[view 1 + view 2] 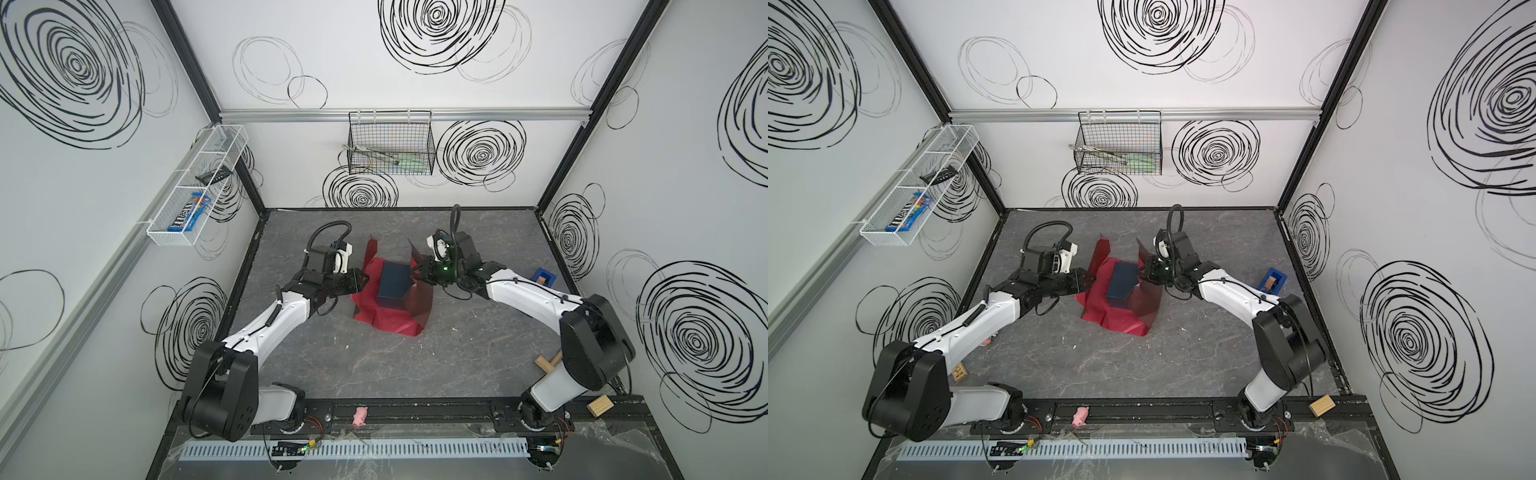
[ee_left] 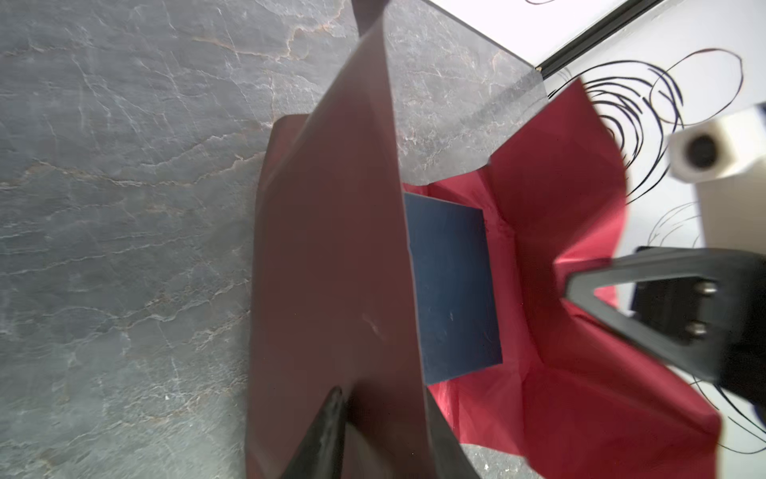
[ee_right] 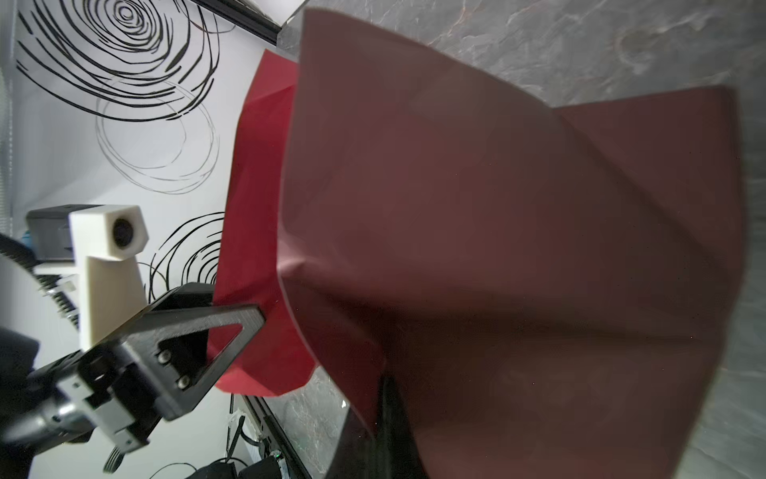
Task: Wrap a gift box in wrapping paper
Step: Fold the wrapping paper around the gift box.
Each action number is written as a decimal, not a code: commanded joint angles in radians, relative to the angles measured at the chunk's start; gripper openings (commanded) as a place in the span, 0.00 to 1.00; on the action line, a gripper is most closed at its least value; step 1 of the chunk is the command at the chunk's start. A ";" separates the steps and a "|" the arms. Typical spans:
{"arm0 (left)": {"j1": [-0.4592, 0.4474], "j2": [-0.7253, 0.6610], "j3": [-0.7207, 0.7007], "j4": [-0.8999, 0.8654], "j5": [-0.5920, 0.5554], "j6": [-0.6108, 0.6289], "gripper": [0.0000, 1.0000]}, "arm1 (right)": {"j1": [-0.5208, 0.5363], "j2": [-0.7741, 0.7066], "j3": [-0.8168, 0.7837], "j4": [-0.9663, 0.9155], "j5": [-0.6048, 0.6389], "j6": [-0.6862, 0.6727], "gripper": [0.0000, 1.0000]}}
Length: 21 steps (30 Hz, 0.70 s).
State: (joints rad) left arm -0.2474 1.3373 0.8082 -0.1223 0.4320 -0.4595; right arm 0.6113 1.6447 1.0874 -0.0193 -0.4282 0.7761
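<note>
The right tool (image 1: 416, 272) pinches a raised wrapping paper (image 1: 386, 322) flap at three o'clock of the gift box (image 1: 395, 282); the left tool (image 1: 365, 277) grips another at nine.

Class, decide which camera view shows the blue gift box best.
A top view: the box shows nearly its whole lid and one side. The left wrist view shows it larger, but red paper hides part. In the right wrist view, paper hides it entirely.
</note>
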 commanded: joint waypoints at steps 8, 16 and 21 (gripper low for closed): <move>0.022 -0.024 0.003 0.043 0.045 -0.001 0.32 | 0.077 0.241 0.170 0.060 -0.020 0.045 0.11; 0.027 -0.013 0.002 0.049 0.054 -0.008 0.33 | 0.071 0.188 0.156 0.077 -0.011 0.005 0.73; 0.030 -0.006 0.003 0.055 0.062 -0.012 0.33 | 0.015 0.103 0.128 0.040 -0.012 -0.030 0.84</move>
State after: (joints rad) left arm -0.2291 1.3350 0.8082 -0.1051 0.4755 -0.4648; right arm 0.6636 1.8267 1.2312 0.0536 -0.4587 0.7795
